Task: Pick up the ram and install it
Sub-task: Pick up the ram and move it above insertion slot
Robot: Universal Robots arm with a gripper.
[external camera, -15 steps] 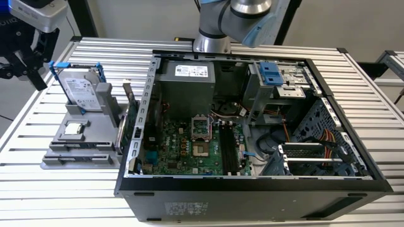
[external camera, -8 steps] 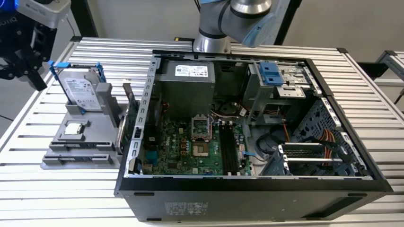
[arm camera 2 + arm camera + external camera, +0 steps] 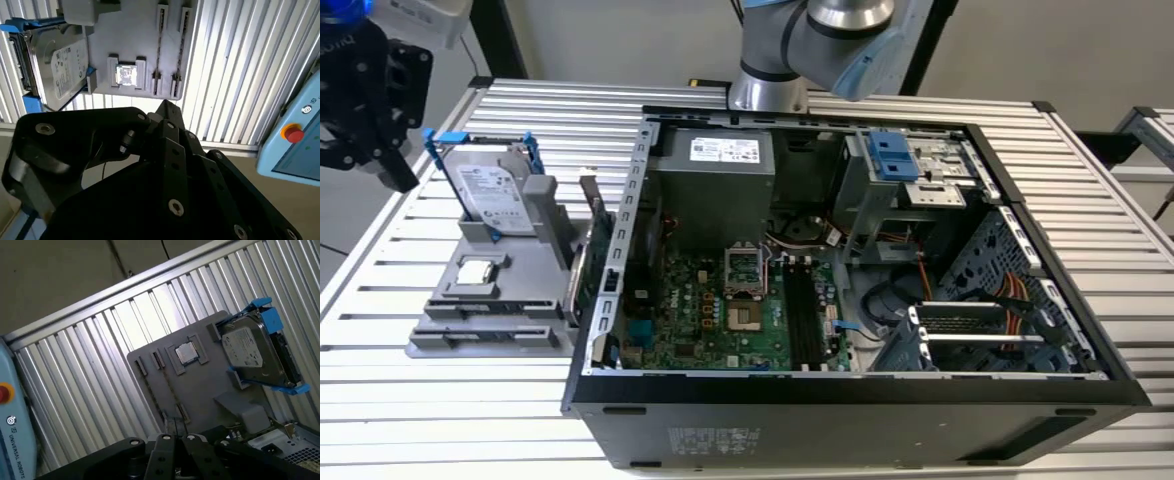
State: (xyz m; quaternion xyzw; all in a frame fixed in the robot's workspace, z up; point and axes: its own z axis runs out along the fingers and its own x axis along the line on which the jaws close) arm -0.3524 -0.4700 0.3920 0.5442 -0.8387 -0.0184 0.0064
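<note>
Evidently the gripper [image 3: 176, 436], jaws nearly together and empty, hung over the tray [image 3: 494, 345] at nine o'clock of the case [image 3: 854, 420]. The ram [image 3: 159, 45] seemed to stand edge-on in a tray slot. A good pick, I judged, wanted the jaws squared across its thin edge, mid-length.

A table [image 3: 1067, 180] topped with ribbed aluminium slats fills most of the scene, its edges framed by a plain metal rail. A second slatted table [image 3: 1154, 130] stands just beside it at the exterior view's right, with a narrow gap between them. Past the table edge lies a dull grey-beige floor [image 3: 60, 275], seen in both wrist views, with a dark cable [image 3: 117, 260] running across it. Light from above throws bright white glare [image 3: 240, 60] along the slats.
</note>
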